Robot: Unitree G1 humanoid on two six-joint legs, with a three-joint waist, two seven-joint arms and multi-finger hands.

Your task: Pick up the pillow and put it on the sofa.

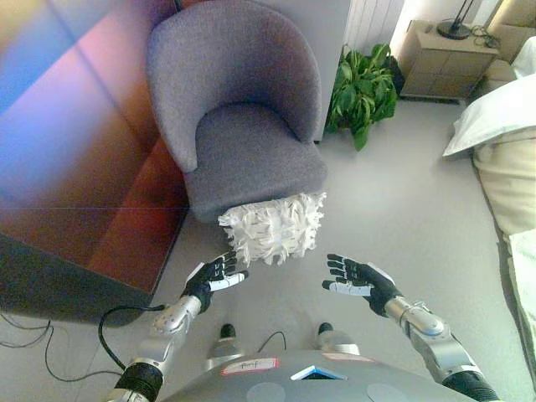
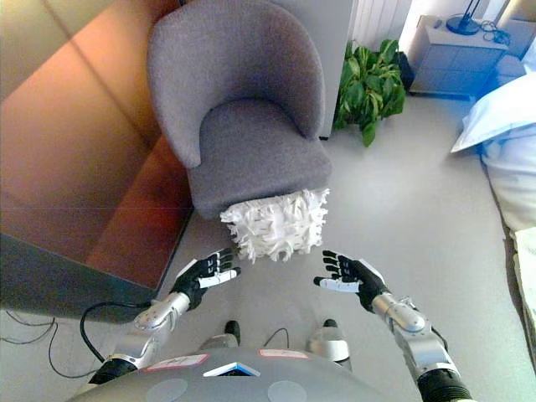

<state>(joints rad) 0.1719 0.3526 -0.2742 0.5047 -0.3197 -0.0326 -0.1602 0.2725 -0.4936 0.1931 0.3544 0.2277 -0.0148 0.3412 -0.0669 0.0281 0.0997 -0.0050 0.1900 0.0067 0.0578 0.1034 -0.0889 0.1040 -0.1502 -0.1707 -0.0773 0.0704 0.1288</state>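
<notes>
White shaggy, tufted fabric pillow (image 1: 274, 226) sits on the pale grey floor (image 1: 394, 209), leaning against the front base of the grey upholstered tub-shaped sofa chair (image 1: 243, 126), directly at 12 o'clock from the robot. Not yet touched.

Left hand (image 1: 214, 275) at about 7 o'clock of the pillow, just below its lower left corner, fingers spread and relaxed, holding nothing. Right hand (image 1: 358, 278) at about 4 o'clock of the pillow, a bit further off, palm turned inward, fingers straight, also empty.

Handling guess: light, soft, squashy; the loose tufts will compress and slide under the fingers, so a one-sided pinch probably grabs only fringe. Better to clamp it between both palms on the left and right edges, mid-height, and squeeze enough to reach the filling. Not fragile.

Seat cushion is just above and behind the pillow, so the lift should be short: up, forward, release on the seat.

Green leafy potted plant (image 1: 363, 90) at 1 o'clock, well clear.
</notes>
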